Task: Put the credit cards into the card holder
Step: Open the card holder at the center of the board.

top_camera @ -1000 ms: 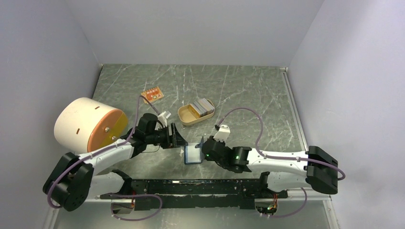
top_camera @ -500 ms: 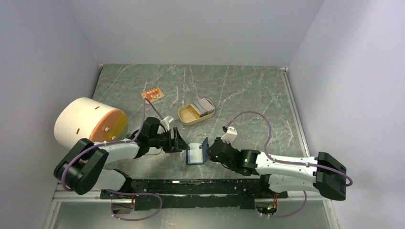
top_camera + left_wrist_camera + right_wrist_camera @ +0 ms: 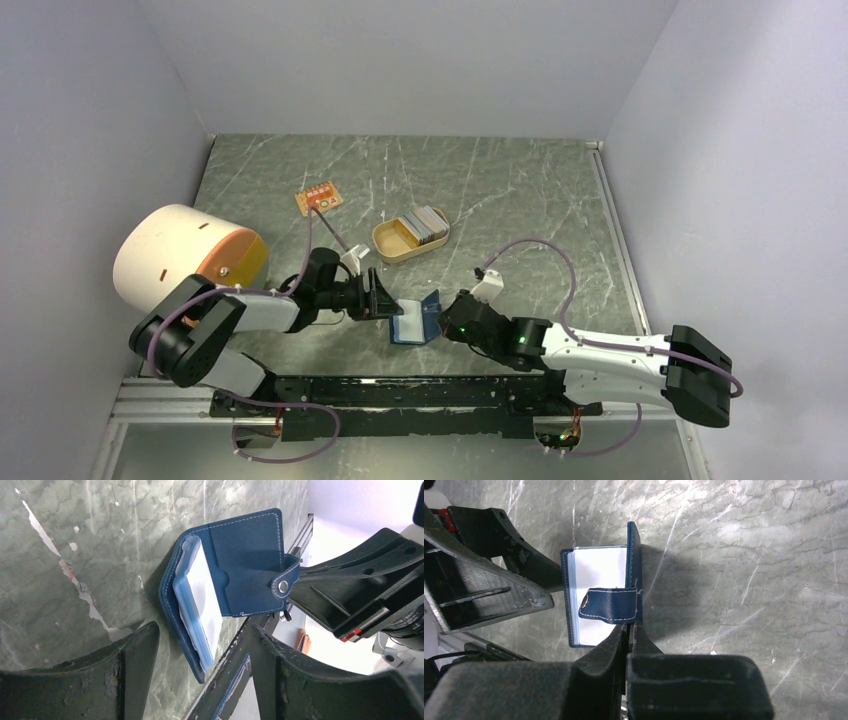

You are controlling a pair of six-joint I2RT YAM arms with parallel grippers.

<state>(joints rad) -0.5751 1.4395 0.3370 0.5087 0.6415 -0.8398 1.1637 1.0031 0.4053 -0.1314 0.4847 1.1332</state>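
Both grippers have shifted toward 3 o'clock since the earlier frame, and the holder (image 3: 413, 324) is still standing open. One cover lies on the table (image 3: 500, 190). The other is raised upright along the holder's 3 o'clock edge.

Right gripper (image 3: 447, 322): jaws closed, pinching the edge of the raised cover (image 3: 634, 545). The snap strap (image 3: 609, 605) hangs across the white insert (image 3: 596, 570) just in front of the fingertips.

Left gripper (image 3: 385, 298): jaws spread wide and holding nothing, at 9 o'clock of the holder and facing it. The wrist view places the holder (image 3: 250, 565) just beyond the two fingertips. Whether a finger touches its edge cannot be told.

Cards (image 3: 427, 223): stacked on edge in the tan tray (image 3: 390, 245), at 12 o'clock of the holder and well apart from it, unchanged.

Orange board (image 3: 318, 198): at 11 o'clock of the tray, unchanged.

Drum (image 3: 170, 255): at 9 o'clock of the left gripper, unchanged.
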